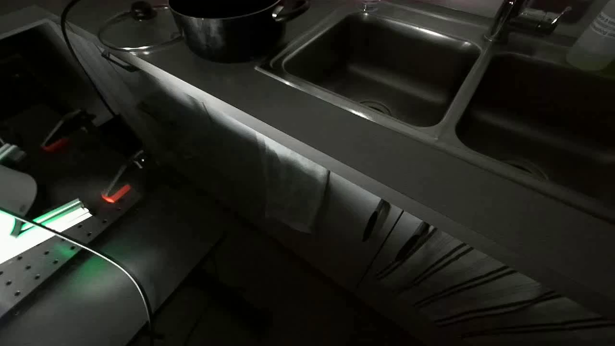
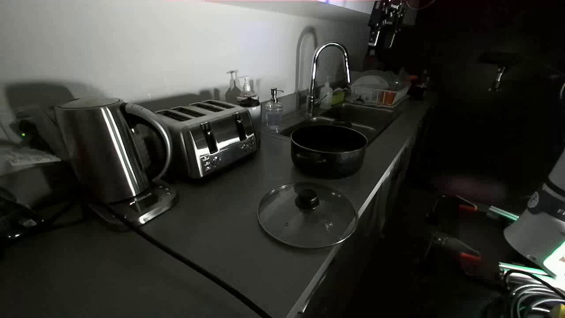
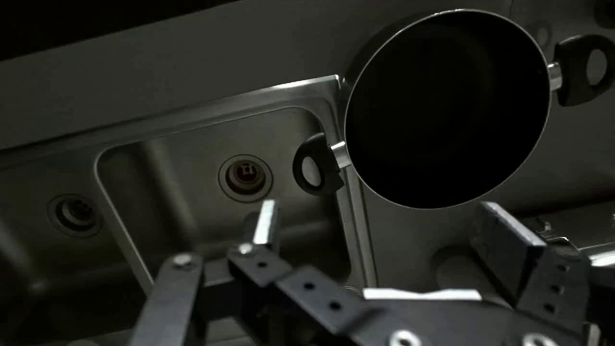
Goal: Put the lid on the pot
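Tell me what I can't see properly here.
Cooking pot, wrist view: its floor mostly lost in darkness.
Bottle label, in an exterior view: writing too blurred.
Electric kettle, in an exterior view: inside hidden by steel walls.
Franka arm, in an exterior view: cut off by right edge.

One pot (image 2: 329,161) is showing two handles (image 3: 571,77), one lid (image 2: 304,221) one knob (image 2: 307,199). Two basins (image 1: 384,72) are containing two drains (image 3: 246,175) (one apiece). One faucet (image 2: 314,75), one kettle (image 2: 99,150) and one toaster (image 2: 225,140) with four slots (image 2: 206,107) and two levers (image 2: 209,138) are appearing; one gripper (image 3: 379,209) is presenting two fingers (image 3: 509,245).
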Controlling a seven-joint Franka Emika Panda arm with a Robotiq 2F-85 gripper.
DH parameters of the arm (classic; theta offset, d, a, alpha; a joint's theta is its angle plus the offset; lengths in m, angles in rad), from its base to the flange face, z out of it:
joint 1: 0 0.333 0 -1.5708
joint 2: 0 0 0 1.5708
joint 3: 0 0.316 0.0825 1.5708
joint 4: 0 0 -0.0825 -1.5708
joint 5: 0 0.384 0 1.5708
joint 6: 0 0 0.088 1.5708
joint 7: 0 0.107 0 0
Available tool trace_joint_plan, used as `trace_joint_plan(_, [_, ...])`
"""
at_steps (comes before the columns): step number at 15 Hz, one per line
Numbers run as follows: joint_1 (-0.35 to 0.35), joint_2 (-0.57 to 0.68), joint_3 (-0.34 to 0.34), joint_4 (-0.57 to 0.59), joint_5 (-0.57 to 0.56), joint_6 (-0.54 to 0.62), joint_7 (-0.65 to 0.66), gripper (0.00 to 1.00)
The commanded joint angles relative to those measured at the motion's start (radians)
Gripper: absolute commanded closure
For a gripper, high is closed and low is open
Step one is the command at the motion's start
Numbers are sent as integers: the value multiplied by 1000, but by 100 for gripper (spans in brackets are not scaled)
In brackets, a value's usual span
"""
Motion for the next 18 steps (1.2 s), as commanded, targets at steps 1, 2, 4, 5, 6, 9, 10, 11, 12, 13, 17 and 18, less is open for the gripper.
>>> trace_joint_plan(1, [-10,2,9,3,3,-2,-3,0])
trace_joint_plan(2, [-10,2,9,3,3,-2,-3,0])
trace_joint_plan(4, [-10,2,9,3,3,-2,-3,0])
trace_joint_plan(5, [-10,2,9,3,3,-2,-3,0])
trace_joint_plan(6, [-10,2,9,3,3,-2,-3,0])
trace_joint_plan(9, [-10,2,9,3,3,-2,-3,0])
trace_joint_plan(10, [-10,2,9,3,3,-2,-3,0])
trace_joint_plan(11, [-10,2,9,3,3,-2,-3,0])
trace_joint_plan(12, [-10,2,9,3,3,-2,-3,0])
trace_joint_plan(13, [-8,2,9,0,4,0,-8,0])
trace_joint_plan(17, [22,36,47,1,-14,-3,-50,0])
trace_joint_plan(18, [38,54,65,6,-20,-11,-69,0])
